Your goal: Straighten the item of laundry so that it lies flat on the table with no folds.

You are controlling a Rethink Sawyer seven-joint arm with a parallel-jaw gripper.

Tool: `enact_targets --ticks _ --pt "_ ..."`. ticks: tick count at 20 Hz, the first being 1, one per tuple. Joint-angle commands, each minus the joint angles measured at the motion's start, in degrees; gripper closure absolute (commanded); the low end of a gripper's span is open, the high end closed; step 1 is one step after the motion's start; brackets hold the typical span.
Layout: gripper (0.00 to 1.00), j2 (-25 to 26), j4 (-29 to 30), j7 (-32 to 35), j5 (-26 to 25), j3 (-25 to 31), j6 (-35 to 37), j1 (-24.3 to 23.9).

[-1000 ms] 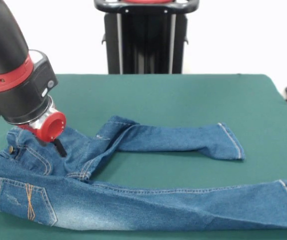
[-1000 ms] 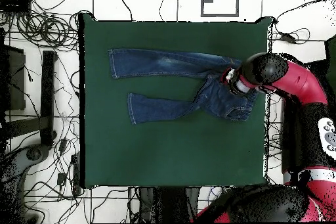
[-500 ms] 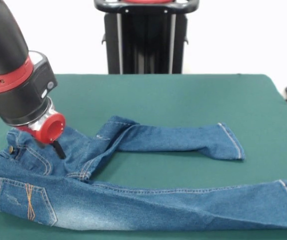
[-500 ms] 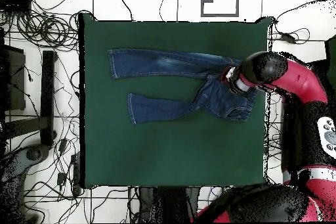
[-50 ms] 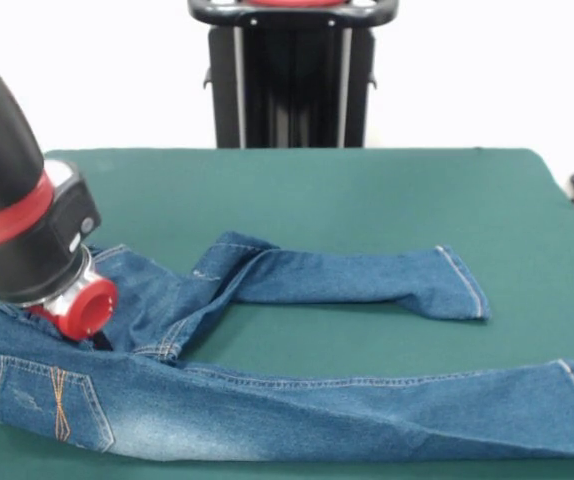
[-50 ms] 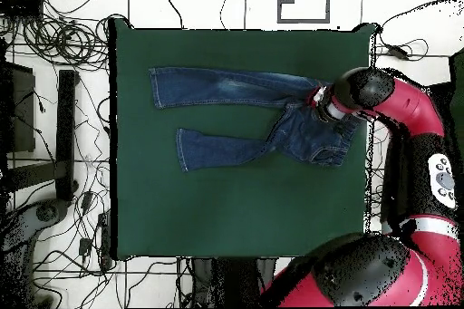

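Lying toward the table's (image 6: pixel 236 215) 1 o'clock corner in the overhead view, the jeans (image 5: pixel 267 400) are partly flat: legs extended, waist bunched. Gripper (image 5: pixel 95 338) pressed there; grip state cannot be told. Smoothing remains.

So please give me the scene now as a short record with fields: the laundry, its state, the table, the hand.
laundry: blue jeans, lying on the table
legs: both stretched out, apart from each other; one leg bends where it meets the seat
folds: bunched fabric at the waist and seat, not flat yet
table: dark green top, wider than the jeans
hand: the hand is low at the waist end of the jeans; its state cannot be told
arm: red and black
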Motion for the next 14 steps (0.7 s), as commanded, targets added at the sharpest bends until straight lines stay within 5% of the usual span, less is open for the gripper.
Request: enact_targets --ticks 1,14 --pt "0.0 4.0 -3.62 -21.18 -1.71 6.45 6.32 2.65" --pt "0.0 -0.05 -1.64 -18.03 0.7 5.48 9.58 2.54"
